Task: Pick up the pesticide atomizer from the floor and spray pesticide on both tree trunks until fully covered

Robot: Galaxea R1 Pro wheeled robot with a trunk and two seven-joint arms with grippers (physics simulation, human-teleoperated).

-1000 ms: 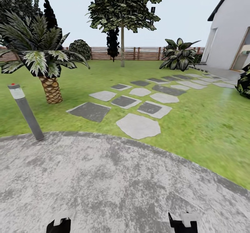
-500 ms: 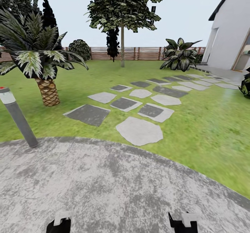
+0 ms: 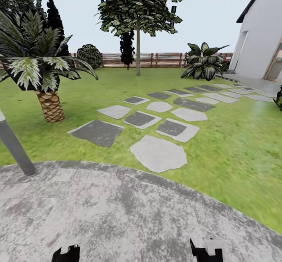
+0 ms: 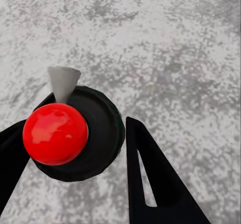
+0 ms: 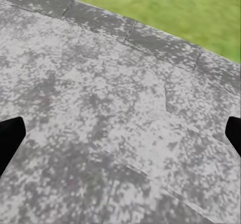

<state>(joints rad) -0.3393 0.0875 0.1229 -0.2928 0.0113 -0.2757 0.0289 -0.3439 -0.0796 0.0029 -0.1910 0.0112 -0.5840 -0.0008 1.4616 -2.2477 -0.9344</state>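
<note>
The pesticide atomizer (image 4: 55, 133), a black body with a round red top and a grey nozzle, sits between the black fingers of my left gripper (image 4: 88, 121), which is shut on it above grey paving. My right gripper (image 5: 120, 133) is open, fingers wide apart over the same paving. Both grippers' tops peek in at the bottom of the head view, left gripper (image 3: 65, 253) and right gripper (image 3: 206, 250). Far across the garden lawn (image 3: 235, 144) stands one tall tree (image 3: 137, 8) with a thin-looking pale trunk (image 3: 138, 54) before the brown slat fence (image 3: 160, 60).
I stand on a round grey paved patch (image 3: 129, 215). A grey bollard lamp (image 3: 15, 148) leans at its left edge. A low palm (image 3: 43, 70) grows on the left. Stepping stones (image 3: 158, 153) lead towards a white house (image 3: 262, 31). A broad-leaved plant (image 3: 203, 60) sits by the fence.
The whole head view has shifted as the camera moved forward: the bollard and palm slid left and the stones drew closer. Both grippers keep their place in the picture.
</note>
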